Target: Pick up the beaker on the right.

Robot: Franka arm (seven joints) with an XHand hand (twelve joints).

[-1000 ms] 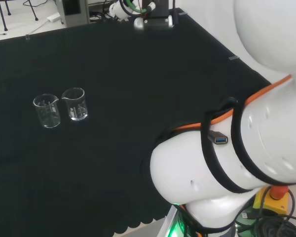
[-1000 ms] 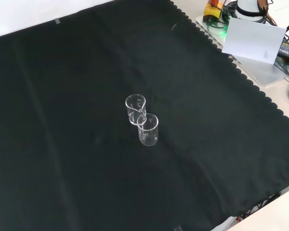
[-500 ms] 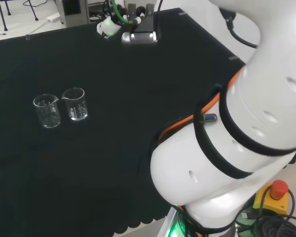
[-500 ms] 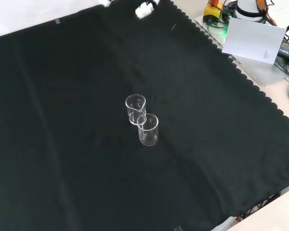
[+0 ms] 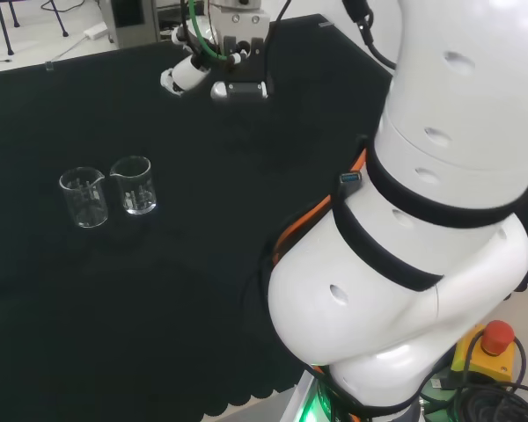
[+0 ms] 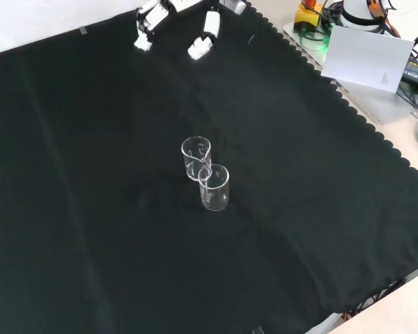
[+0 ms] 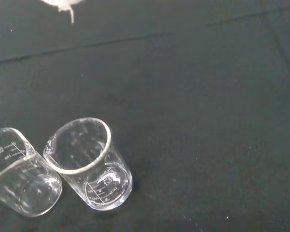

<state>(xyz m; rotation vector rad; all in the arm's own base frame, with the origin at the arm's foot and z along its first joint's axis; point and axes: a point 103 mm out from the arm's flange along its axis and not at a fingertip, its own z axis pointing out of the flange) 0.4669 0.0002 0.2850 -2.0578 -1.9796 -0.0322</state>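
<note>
a: how many pieces of glass stand on the black cloth [image 6: 90,229]?

b: two, both clear beakers, both upright. in the head view they stand side by side at the left of the cloth, the right beaker [image 5: 133,185] just beside the left beaker [image 5: 84,197]. in the front view the same pair stands near the cloth's middle, one behind the other, so close that their walls seem to touch.

a: and which one is the task's?

b: the right beaker as the head view shows it. in the front view that is the farther, higher one. the wrist view shows it too, with its pouring spout turned toward its neighbour.

a: any writing on them?

b: each carries white graduation marks and small white numerals on its wall, clearest in the wrist view. beyond that the print is too small to make out.

a: where is the hand [image 6: 174,17]?

b: there is one hand. it hangs over the far edge of the cloth at the top of the front view, well apart from both beakers. its fingers [image 6: 145,28] are spread and fairly straight, pointing down toward the cloth, and hold nothing. in the head view it sits at the top centre, to the right of the beakers.
</note>
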